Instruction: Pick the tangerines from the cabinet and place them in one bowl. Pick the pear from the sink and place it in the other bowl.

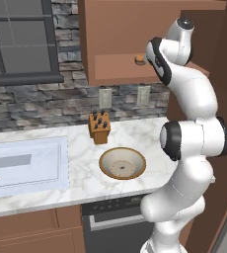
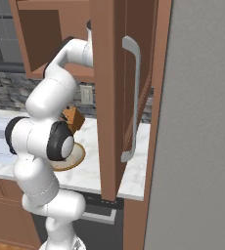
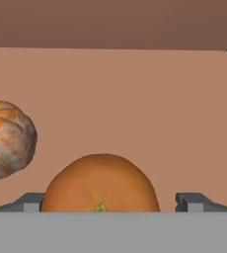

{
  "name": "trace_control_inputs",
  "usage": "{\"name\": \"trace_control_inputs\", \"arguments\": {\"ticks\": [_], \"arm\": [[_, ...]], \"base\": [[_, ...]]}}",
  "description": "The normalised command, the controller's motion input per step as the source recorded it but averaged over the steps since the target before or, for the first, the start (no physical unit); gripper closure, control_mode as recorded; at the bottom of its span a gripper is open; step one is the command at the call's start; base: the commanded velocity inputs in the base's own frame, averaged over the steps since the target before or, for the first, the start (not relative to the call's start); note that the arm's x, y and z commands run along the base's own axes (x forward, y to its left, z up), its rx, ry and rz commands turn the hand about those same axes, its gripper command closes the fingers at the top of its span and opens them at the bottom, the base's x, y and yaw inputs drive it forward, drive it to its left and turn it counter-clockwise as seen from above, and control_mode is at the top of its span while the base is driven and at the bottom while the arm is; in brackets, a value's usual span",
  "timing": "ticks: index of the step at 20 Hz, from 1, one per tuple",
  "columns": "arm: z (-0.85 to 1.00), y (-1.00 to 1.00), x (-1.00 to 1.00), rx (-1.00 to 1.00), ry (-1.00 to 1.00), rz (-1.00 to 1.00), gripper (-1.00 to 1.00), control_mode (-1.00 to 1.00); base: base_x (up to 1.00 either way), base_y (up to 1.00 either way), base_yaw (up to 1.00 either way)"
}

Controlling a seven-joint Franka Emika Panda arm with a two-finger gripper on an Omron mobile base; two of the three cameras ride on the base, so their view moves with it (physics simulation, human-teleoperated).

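Inside the cabinet (image 3: 135,99), the bright tangerine (image 3: 100,183) is framed between the spread, released gripper (image 3: 108,201) fingers; a duller tangerine (image 3: 7,138) is seen alongside

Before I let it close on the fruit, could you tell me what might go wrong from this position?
1. The gripper is open around the brighter tangerine, which sits low between the fingers; closing may pinch only its near edge and squeeze it away.
2. The duller tangerine lies close beside it on the cabinet shelf; a nudge could roll it off the edge.
3. The open cabinet door stands near the arm; retreating could clip it.
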Motion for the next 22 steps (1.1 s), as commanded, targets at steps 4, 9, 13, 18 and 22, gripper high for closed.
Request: {"name": "trace_control_inputs", "arguments": {"ticks": [4, 9, 13, 18, 22], "arm": [[-0.21, 0.0, 0.14, 0.0, 0.0, 0.0, -1.0, -1.0], [-0.18, 0.0, 0.09, 0.0, 0.0, 0.0, 1.0, -1.0], [-0.09, 0.0, 0.04, 0.0, 0.0, 0.0, 1.0, -1.0], [-0.13, 0.0, 0.0, 0.0, 0.0, 0.0, 1.0, -1.0], [-0.16, 0.0, 0.0, 0.0, -0.05, 0.0, 1.0, -1.0]], "base": [[0.0, 0.0, 0.0], [0.0, 0.0, 0.0], [0.0, 0.0, 0.0], [0.0, 0.0, 0.0], [0.0, 0.0, 0.0]]}}
